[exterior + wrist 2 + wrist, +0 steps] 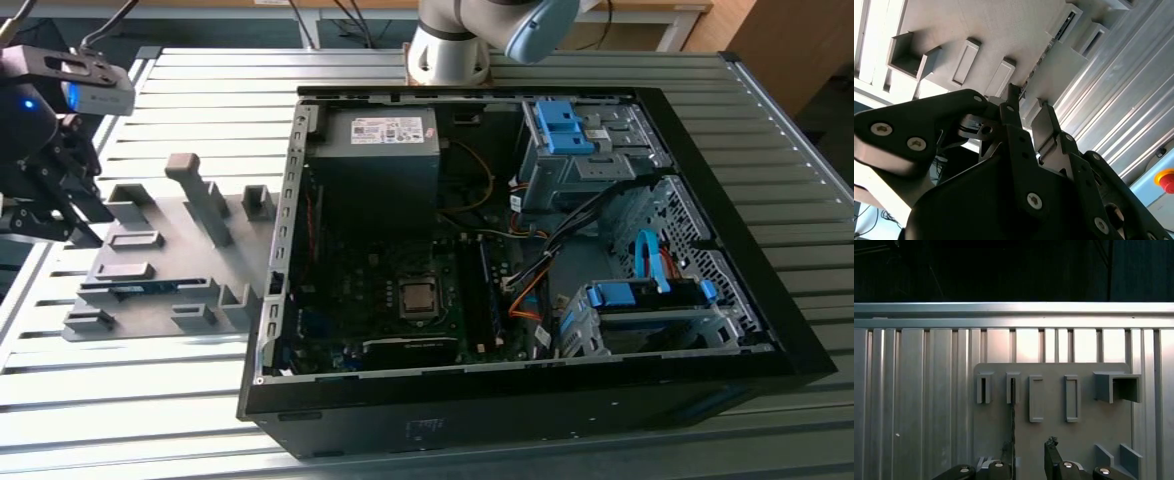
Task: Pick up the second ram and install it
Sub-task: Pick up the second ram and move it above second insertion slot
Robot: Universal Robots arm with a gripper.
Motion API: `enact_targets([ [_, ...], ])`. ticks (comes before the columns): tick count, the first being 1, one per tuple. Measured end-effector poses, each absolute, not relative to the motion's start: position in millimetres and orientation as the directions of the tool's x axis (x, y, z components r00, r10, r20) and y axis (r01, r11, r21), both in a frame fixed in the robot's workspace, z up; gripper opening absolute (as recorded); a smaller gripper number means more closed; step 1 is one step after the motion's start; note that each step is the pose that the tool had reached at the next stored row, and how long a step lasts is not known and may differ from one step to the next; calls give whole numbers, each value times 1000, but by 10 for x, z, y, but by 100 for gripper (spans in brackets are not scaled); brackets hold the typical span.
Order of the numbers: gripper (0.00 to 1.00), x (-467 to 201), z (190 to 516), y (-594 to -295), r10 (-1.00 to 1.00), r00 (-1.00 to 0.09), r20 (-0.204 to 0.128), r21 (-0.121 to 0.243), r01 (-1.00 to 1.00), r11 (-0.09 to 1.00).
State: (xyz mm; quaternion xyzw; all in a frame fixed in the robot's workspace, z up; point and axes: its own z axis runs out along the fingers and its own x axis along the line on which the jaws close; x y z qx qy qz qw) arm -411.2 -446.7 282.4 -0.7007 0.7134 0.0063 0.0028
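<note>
The second ram [138, 290] lies as a thin blue-green strip low in the grey fixture [187, 240], at the exterior view's left. In both wrist views I see it edge-on as a dark thin line [1013, 410] [1040, 59] running out of a fixture slot. My gripper [60, 200] hangs over the fixture's outer side. Its jaws stand open [1029, 447] [1030, 105], and the ram's edge runs in between them, close to one finger [1005, 450]. Whether that finger touches the board I cannot tell.
The open black computer case [534, 400] lies on the slatted metal table [200, 110] at the exterior view's right of the fixture, motherboard [400, 290] facing up, with cables and blue drive brackets inside. The arm's base [447, 50] stands behind it. A red button [1166, 180] sits off the table.
</note>
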Motion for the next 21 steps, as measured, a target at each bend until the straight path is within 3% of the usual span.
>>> enact_targets([
  [21, 38, -4112, 2646, -4515, -1000, -16, -13, 5, -1000, 16],
])
